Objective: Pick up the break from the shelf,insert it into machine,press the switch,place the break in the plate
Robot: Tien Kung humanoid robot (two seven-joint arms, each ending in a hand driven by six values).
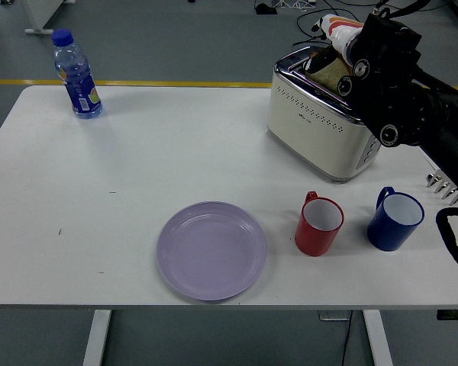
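Observation:
A slice of bread (329,71) stands in a slot of the cream and chrome toaster (314,122) at the back right of the table, its top sticking out. My right arm reaches in from the right across the toaster's top. My right hand (328,52) is at the bread's upper edge, and the arm hides part of the slice. Whether the hand grips the slice cannot be made out. The purple plate (211,249) lies bare near the front edge, left of the mugs. My left arm does not show.
A red mug (319,224) and a blue mug (395,219) stand in front of the toaster. A water bottle (76,74) stands at the far left corner. A metal rack (445,185) pokes in at the right edge. Cables lie on the floor behind.

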